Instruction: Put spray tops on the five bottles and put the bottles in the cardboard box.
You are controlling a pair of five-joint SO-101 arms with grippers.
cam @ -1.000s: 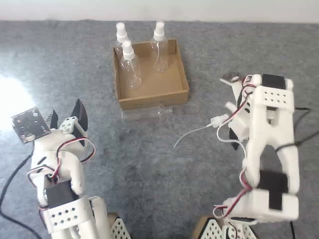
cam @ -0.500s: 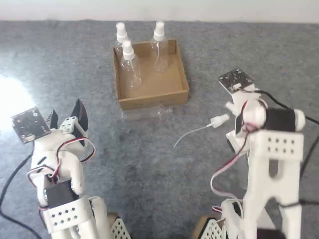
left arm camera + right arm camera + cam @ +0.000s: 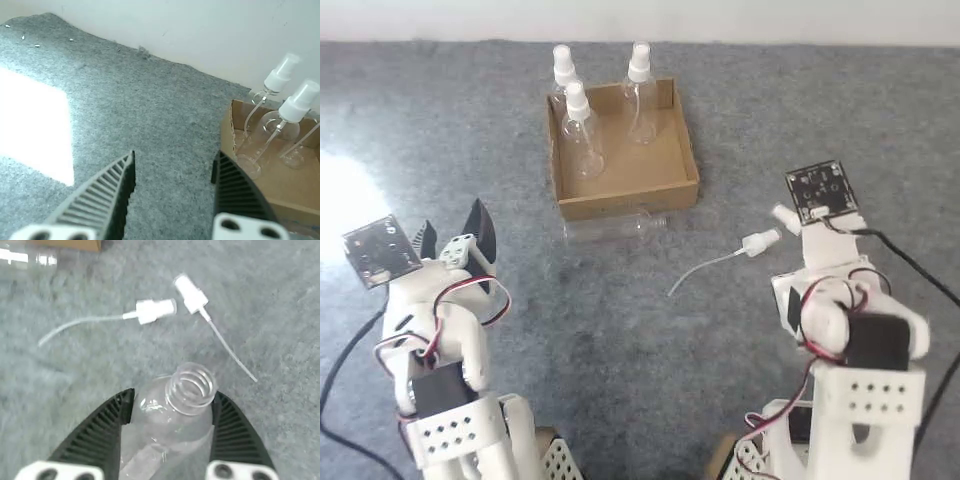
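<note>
My right gripper (image 3: 172, 399) is shut on a clear bottle (image 3: 186, 401) with an open threaded neck and no top. Just beyond its mouth two white spray tops (image 3: 155, 309) (image 3: 190, 292) lie on the grey felt, their thin tubes trailing; the high view shows these spray tops (image 3: 761, 242) (image 3: 786, 215) right of centre. Another topless bottle (image 3: 616, 227) lies on its side before the cardboard box (image 3: 682, 128). Two topped bottles (image 3: 582, 138) (image 3: 640, 92) stand inside the box, and a third (image 3: 561, 70) stands at its back left corner. My left gripper (image 3: 175, 157) hangs open over bare felt.
The right arm (image 3: 840, 320) is folded at the near right, its camera board (image 3: 823, 190) close to the spray tops. The left arm (image 3: 435, 300) stands near left. A bright sunlit patch (image 3: 30, 125) lies on the felt at far left.
The right arm has turned and risen. The left arm, the box and the spray tops have not moved.
</note>
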